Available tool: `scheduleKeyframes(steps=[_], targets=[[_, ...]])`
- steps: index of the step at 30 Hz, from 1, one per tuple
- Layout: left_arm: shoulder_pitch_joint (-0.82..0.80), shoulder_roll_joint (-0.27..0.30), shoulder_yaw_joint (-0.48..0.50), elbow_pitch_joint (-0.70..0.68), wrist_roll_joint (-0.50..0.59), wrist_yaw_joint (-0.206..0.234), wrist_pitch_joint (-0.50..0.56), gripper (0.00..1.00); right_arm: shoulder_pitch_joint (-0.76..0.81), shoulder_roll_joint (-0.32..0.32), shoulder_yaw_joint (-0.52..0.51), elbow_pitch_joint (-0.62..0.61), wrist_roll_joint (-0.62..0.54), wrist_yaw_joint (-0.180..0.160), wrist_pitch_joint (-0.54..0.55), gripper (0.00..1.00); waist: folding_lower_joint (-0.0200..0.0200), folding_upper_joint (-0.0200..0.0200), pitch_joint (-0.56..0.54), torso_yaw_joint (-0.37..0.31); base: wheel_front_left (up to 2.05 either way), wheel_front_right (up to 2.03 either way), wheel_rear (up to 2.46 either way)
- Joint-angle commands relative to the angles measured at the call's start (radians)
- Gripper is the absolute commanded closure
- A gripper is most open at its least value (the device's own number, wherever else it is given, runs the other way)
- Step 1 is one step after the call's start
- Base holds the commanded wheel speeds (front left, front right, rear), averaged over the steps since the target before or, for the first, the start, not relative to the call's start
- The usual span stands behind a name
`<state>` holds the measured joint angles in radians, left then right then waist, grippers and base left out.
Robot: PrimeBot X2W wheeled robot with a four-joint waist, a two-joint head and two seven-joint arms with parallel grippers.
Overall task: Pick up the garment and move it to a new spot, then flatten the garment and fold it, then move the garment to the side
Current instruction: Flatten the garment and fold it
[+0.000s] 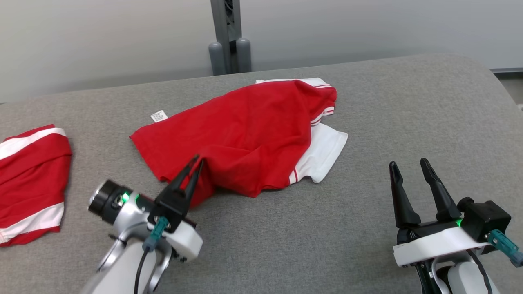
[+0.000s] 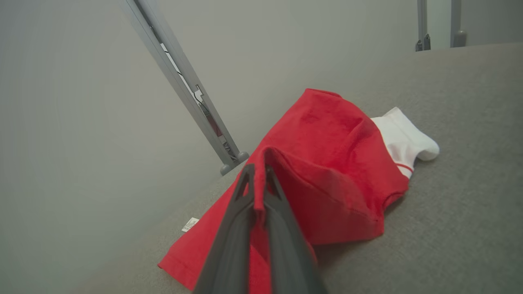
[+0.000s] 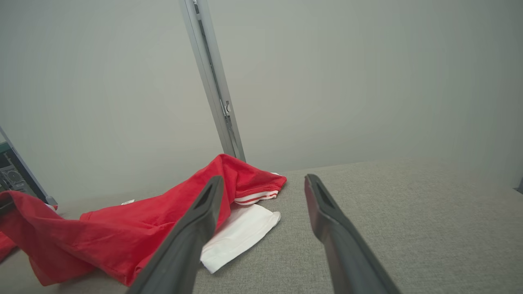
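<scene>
The left gripper (image 1: 199,160) clamps the red-and-white shirt (image 1: 245,126); right gripper (image 1: 408,162) gapes empty; moving, flattening, folding remain.

Left jaws: two long black fingers (image 1: 182,176), tapering to points, with open triangular cut-outs near the root.
Right jaws: matching black fingers (image 1: 401,196), slim at the tip and thick at the base.
Left wrist: white shell (image 1: 188,241), black block (image 1: 173,206), green light (image 1: 125,198), black cylinder (image 1: 104,199) with a silver ring.
Right wrist: white plate (image 1: 437,245), black box (image 1: 486,220), small green lamp (image 1: 459,223).
Plugs: left teal plug (image 1: 157,233) with a black cable (image 1: 141,265); right teal plug (image 1: 504,243).
Forearms: pale grey-white, smooth, left forearm (image 1: 122,267), right forearm (image 1: 466,281).
</scene>
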<state>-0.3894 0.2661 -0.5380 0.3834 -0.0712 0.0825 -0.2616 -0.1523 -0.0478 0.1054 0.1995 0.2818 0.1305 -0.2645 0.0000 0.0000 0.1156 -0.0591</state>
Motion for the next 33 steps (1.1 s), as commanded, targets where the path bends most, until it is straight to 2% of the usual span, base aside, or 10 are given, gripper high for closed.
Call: scheduleKeyframes(steps=[1,12,13,14,15,21,25,33], targets=[[0.018,0.003,-0.007,0.015,0.005,-0.007,-0.003,1.00,0.013,-0.005,-0.001,0.000,-0.003,0.000,-0.001,0.00,0.0000,0.0000,-0.006,0.011,0.00,0.00,0.00],[0.122,-0.027,-0.101,0.123,-0.019,-0.080,-0.003,1.00,0.023,-0.006,-0.001,0.031,-0.011,0.000,-0.001,0.00,0.0000,0.0000,-0.034,0.070,0.00,0.00,0.00],[0.127,-0.035,-0.106,0.129,-0.020,-0.082,-0.003,0.67,0.023,-0.006,-0.002,0.033,-0.011,0.000,-0.001,0.00,0.0000,0.0000,-0.037,0.073,0.00,0.00,0.00],[0.131,-0.041,-0.109,0.137,-0.022,-0.081,-0.003,0.07,0.023,-0.006,-0.002,0.037,-0.011,0.000,-0.001,0.00,0.0000,0.0000,-0.040,0.076,0.00,0.00,0.00],[0.133,-0.045,-0.110,0.141,-0.026,-0.078,-0.003,0.00,0.024,-0.006,-0.001,0.040,-0.011,0.000,-0.001,0.00,0.0000,0.0000,-0.042,0.078,0.00,0.00,0.00],[0.131,-0.061,-0.076,0.124,-0.062,-0.059,-0.003,0.00,0.022,-0.006,0.001,0.051,-0.014,0.000,-0.001,0.00,0.0000,0.0000,-0.053,0.086,0.00,0.00,0.00],[0.137,-0.050,-0.034,0.048,-0.079,-0.041,-0.003,0.00,0.021,-0.006,-0.005,0.053,-0.018,0.000,-0.001,0.00,0.0000,0.0000,-0.061,0.091,0.00,0.00,0.00],[0.179,-0.050,0.138,-0.153,-0.132,0.027,-0.003,0.00,0.023,-0.006,-0.016,0.032,-0.020,0.000,-0.001,0.00,0.0000,0.0000,-0.077,0.094,0.00,0.00,0.00]])
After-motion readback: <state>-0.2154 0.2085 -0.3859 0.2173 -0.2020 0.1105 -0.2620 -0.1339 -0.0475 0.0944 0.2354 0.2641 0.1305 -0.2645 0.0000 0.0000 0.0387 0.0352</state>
